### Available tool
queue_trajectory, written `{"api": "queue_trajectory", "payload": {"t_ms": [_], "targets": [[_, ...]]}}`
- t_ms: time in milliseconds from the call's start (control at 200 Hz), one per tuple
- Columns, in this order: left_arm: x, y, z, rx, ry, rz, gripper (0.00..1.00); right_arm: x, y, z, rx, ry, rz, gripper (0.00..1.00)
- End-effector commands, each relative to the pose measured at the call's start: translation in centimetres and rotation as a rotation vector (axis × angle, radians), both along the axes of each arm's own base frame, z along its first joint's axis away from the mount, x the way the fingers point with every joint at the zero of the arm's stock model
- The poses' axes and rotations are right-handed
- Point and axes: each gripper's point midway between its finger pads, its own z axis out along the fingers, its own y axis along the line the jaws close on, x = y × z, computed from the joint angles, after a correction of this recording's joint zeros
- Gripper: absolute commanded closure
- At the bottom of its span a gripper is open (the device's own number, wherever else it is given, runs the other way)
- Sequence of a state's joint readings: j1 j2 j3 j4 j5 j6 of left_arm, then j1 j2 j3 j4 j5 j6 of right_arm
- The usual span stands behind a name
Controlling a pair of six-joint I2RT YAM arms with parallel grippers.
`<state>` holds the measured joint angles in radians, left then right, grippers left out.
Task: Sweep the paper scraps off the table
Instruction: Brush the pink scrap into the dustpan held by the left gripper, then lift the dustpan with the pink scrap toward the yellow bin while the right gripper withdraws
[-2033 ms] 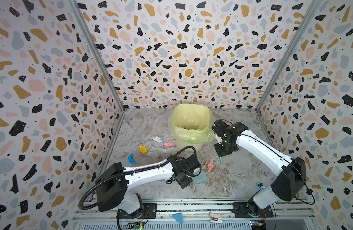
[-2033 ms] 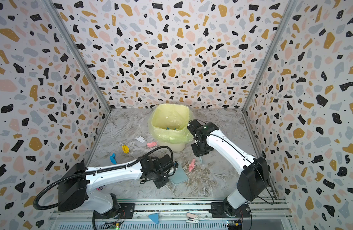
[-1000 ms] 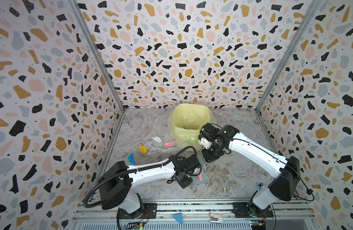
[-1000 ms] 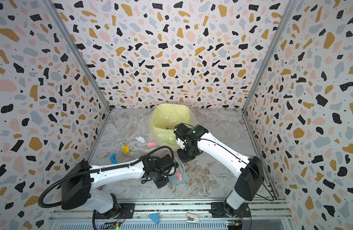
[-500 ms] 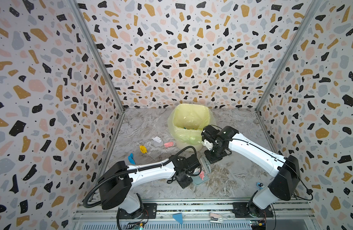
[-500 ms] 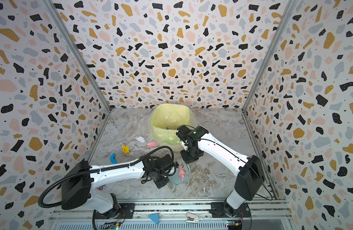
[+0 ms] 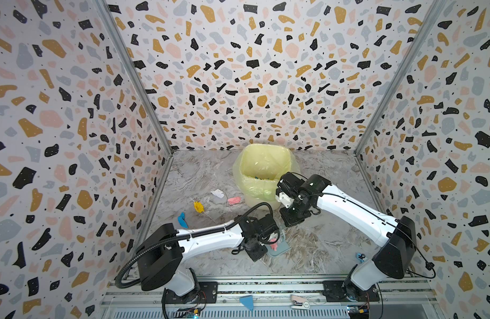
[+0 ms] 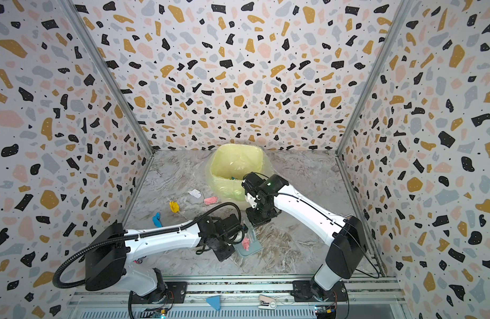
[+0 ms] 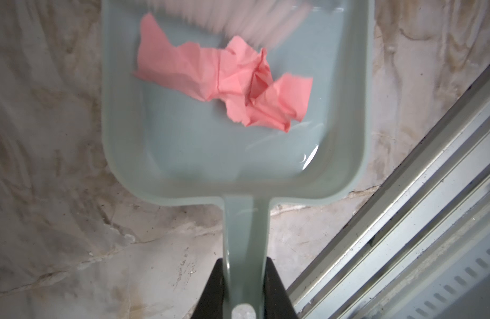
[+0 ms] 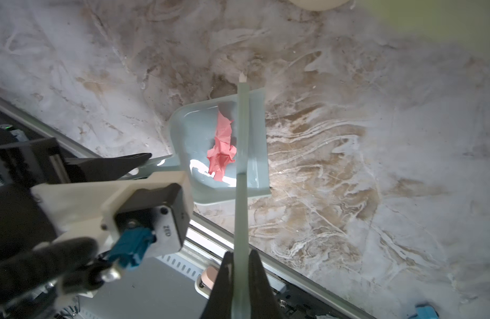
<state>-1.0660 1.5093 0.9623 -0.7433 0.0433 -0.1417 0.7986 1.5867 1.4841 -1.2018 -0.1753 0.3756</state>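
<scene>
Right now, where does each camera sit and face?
Top views: high up front, looking down at the marbled table; left arm and right arm show.
Left wrist: over left fingers, facing along the grey-green plastic dustpan they clamp.
Right wrist: over right fingers, looking down the pale green brush handle.
Shared by wrist views: crumpled pink paper scrap in dustpan.

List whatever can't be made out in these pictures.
- Brush bristles: left wrist view, motion-blurred over the dustpan and cut off by the edge.
- Bin contents: in both top views, its wall and the right arm hide most.
- Blue thing by the right arm's base: too small in a top view, cut off in the right wrist view.
- Box on the front rail: print too small to read.
</scene>
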Motion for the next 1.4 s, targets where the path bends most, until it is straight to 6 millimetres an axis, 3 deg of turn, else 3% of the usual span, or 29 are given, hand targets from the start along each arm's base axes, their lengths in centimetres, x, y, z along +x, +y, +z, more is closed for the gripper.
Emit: {"api": "queue_trajectory", "payload": {"t_ms": [0, 330, 886, 1397], "targets": [[0.8, -0.7, 1.1, -0.038, -0.029, 0.012, 0.84, 0.7, -2.5, 2.9, -0.022, -0.077, -0.037, 1.00], [1.2, -1.1, 1.9, -0.074, -0.060, 0.020, 0.84, 1.5, -4.4, 3.6, -0.026, -0.105, -0.080, 1.00], [1.7, -1.4, 9.2, -0.285, -0.189, 0.040, 0.84, 2.5, -8.8, 3.3, 0.133, -0.133, -0.272, 1.00], [1.4, 1.2, 16.5, -0.387, -0.302, 0.080, 0.85, 1.6, -9.3, 1.3, 0.326, -0.091, -0.352, 1.00]]}}
